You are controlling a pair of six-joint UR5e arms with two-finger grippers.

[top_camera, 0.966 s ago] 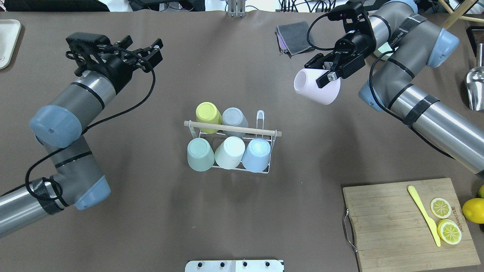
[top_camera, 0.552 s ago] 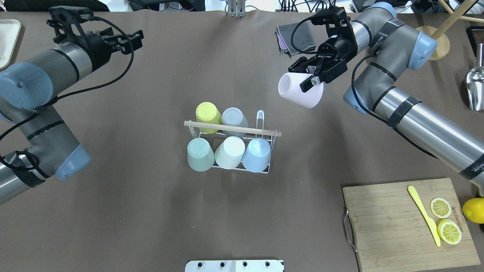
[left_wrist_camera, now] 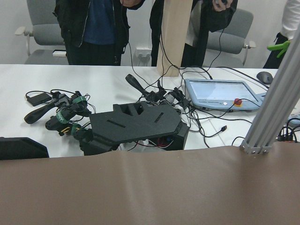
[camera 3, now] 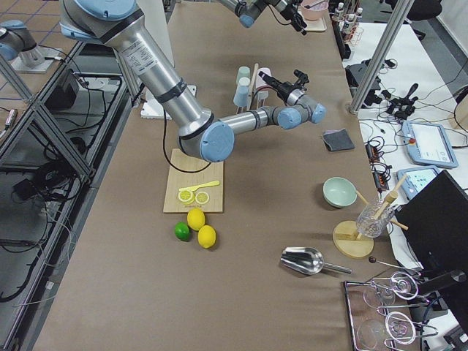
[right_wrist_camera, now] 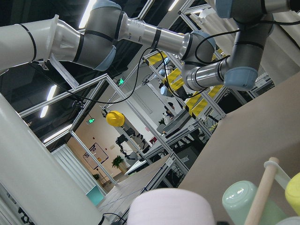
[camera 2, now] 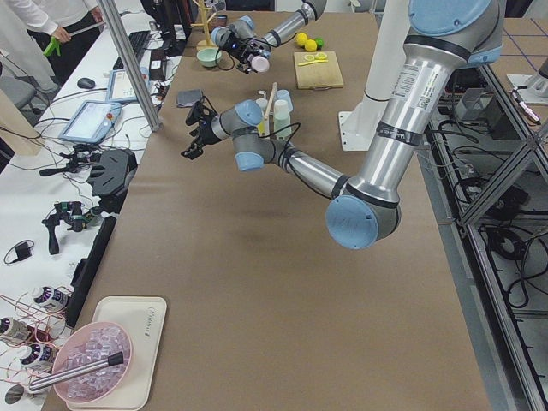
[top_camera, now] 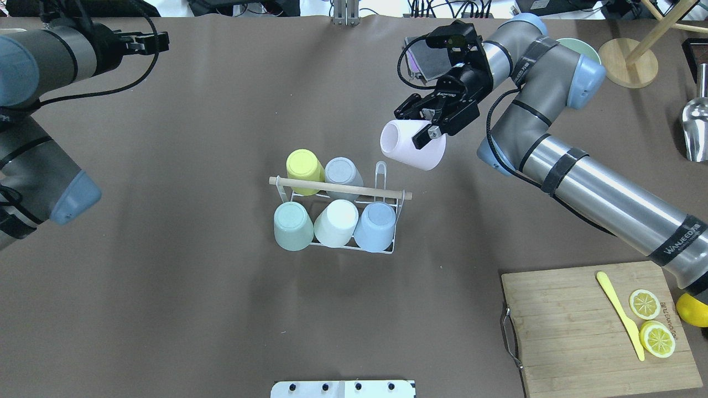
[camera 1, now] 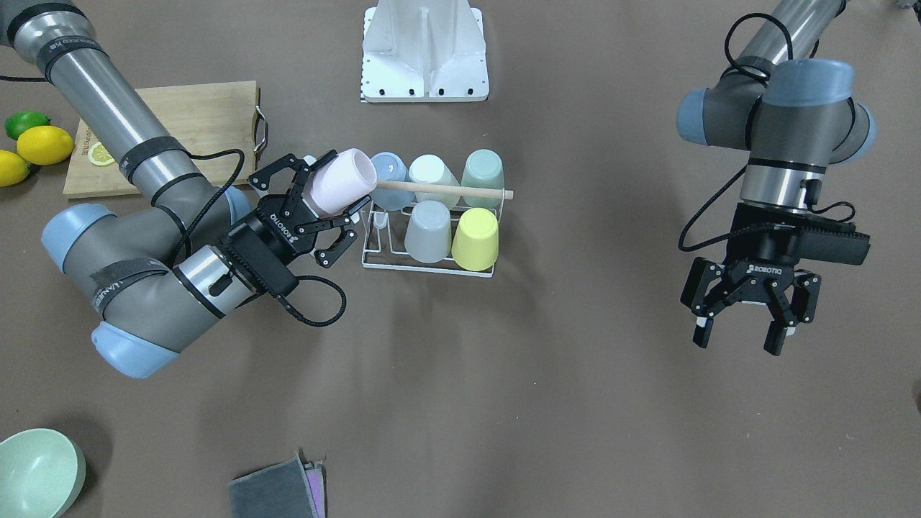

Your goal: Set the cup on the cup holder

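My right gripper is shut on a pale pink cup, which is tilted on its side with its mouth to the right. It hangs just beyond the right end of the cup holder, a white wire rack with a wooden rod handle. One upright prong at that end is bare. Several upside-down cups fill the other prongs. In the front view the cup is beside the rack, held by the right gripper. My left gripper is open and empty, far from the rack.
A wooden cutting board with lemon slices and a yellow knife lies at the near right. A grey cloth, a wooden stand and a metal scoop are at the far right. A green bowl stands nearby.
My right gripper has carried the pink cup leftward and nearer to the rack's right end. My left arm has drawn back toward the far left corner.
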